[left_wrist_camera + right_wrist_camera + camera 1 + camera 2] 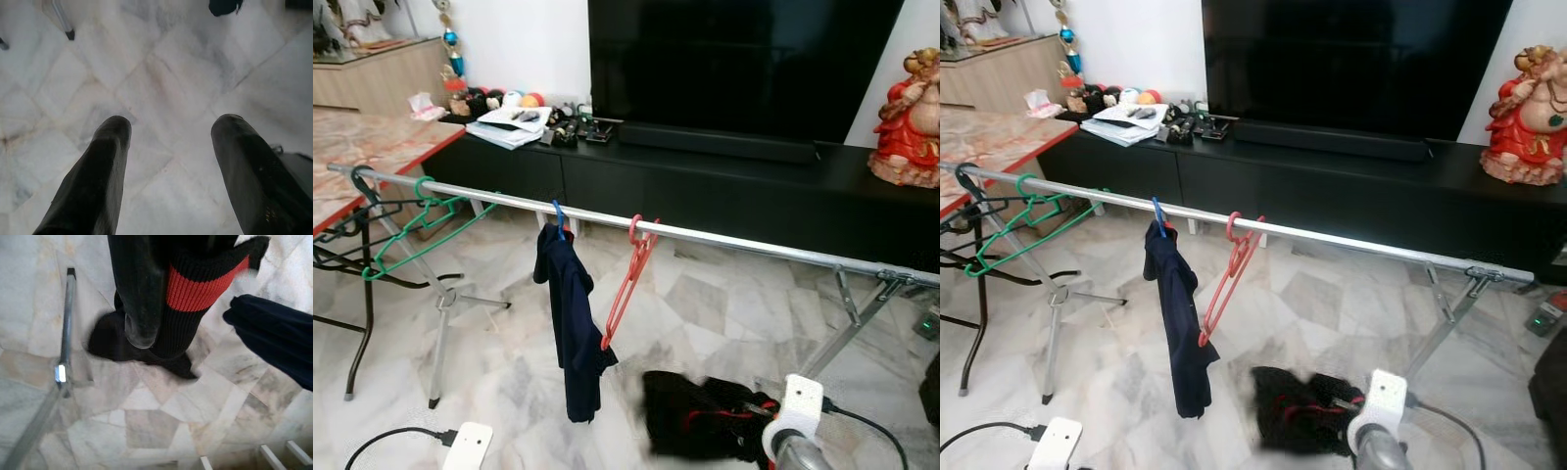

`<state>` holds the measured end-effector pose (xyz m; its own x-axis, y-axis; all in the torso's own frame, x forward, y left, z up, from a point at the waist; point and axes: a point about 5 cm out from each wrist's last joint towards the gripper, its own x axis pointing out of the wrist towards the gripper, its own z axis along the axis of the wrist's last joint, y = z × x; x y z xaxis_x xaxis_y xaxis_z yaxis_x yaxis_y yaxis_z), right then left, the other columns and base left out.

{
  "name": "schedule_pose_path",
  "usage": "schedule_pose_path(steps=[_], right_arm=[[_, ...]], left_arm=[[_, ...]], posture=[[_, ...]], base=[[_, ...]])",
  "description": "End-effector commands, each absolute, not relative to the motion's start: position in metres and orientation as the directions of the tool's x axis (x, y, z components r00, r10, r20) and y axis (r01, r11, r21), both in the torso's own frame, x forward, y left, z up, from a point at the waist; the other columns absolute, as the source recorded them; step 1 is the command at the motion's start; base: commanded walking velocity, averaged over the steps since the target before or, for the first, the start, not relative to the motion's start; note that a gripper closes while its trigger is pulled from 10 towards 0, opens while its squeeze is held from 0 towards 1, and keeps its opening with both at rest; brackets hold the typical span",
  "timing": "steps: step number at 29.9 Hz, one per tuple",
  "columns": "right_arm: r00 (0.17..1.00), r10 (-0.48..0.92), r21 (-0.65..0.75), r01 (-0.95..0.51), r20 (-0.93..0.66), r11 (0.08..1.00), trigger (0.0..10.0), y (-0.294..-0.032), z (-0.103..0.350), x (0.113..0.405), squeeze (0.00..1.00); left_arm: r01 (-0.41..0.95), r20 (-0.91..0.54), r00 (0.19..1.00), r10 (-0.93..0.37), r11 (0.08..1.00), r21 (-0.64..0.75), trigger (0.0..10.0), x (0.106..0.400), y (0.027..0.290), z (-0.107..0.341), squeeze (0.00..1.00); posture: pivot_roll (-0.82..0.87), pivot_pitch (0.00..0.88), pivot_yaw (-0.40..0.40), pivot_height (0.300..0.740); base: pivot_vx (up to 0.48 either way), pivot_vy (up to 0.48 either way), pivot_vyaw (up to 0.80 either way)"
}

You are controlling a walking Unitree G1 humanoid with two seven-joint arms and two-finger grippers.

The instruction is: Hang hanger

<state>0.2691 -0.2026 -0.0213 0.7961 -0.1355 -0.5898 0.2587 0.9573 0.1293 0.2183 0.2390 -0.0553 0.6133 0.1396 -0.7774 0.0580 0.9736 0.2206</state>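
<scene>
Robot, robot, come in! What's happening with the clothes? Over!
Left tool open over bare floor. Right tool shut on black garment with red stripe, well above floor. Red hanger empty on rail, beside navy shirt. Nothing blocking.

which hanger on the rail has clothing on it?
The blue hanger, carrying the navy garment. The red hanger beside it and the green hanger at the left end hang bare.

Bright, even daylight; slight motion blur
</scene>
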Motion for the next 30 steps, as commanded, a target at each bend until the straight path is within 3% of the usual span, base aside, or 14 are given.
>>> schedule_pose_path(steps=[1,9,18,23,30], right_arm=[[0.798,-0.136,0.119,0.251,-0.587,0.961,10.0,-0.200,-0.021,0.272,0.00],[0.733,-0.140,0.059,0.239,-0.666,0.969,10.0,-0.203,-0.041,0.249,0.00],[0.717,-0.111,0.093,0.239,-0.688,0.967,10.0,-0.210,-0.051,0.234,0.00],[0.696,-0.091,0.101,0.230,-0.712,0.968,10.0,-0.207,-0.062,0.216,0.00],[0.644,-0.105,0.087,0.259,-0.758,0.962,10.0,-0.204,-0.078,0.188,0.00]], left_arm=[[0.023,-0.783,0.599,0.167,0.974,0.225,10.0,0.217,0.244,-0.055,0.00],[-0.001,-0.776,0.606,0.175,0.976,0.219,10.0,0.220,0.243,-0.053,0.00],[-0.033,-0.789,0.591,0.168,0.982,0.185,10.0,0.218,0.237,-0.057,0.00],[-0.100,-0.803,0.564,0.193,0.981,0.165,10.0,0.207,0.241,-0.062,0.00],[-0.089,-0.820,0.535,0.205,0.978,0.186,10.0,0.187,0.258,-0.067,0.00]], posture=[[0.05,0.000,-0.002,0.740],[0.05,0.000,0.011,0.740],[0.04,0.000,-0.010,0.740],[0.04,0.000,-0.016,0.740],[0.04,0.000,0.019,0.740]], base=[[0.000,0.000,0.00],[0.000,0.000,0.00],[0.000,0.000,0.00],[0.000,0.000,0.00],[0.000,0.000,0.00]])
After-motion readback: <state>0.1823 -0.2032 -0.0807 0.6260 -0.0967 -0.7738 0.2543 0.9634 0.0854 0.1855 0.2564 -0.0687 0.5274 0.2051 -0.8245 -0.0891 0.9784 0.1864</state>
